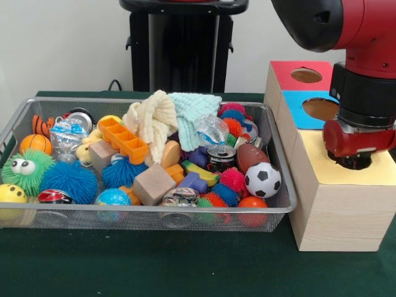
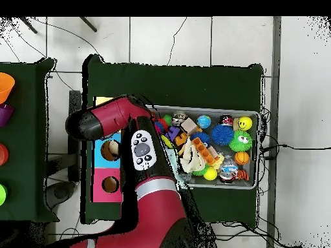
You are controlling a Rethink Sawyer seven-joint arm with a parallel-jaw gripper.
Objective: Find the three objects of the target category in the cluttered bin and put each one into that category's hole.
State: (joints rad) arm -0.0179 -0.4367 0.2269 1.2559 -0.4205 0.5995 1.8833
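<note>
Bin crowded with toys, arm's head over yellow box's hole, fingers' state unclear

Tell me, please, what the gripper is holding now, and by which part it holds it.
It cannot be told. The gripper sits down at the hole of the yellow-topped box, and the arm hides it from above, so nothing held shows in either view.

The counter has a dark green cover. Directly on it stand two things – the wire-mesh bin, full of toys, and just beside it a row of wooden boxes.
</note>
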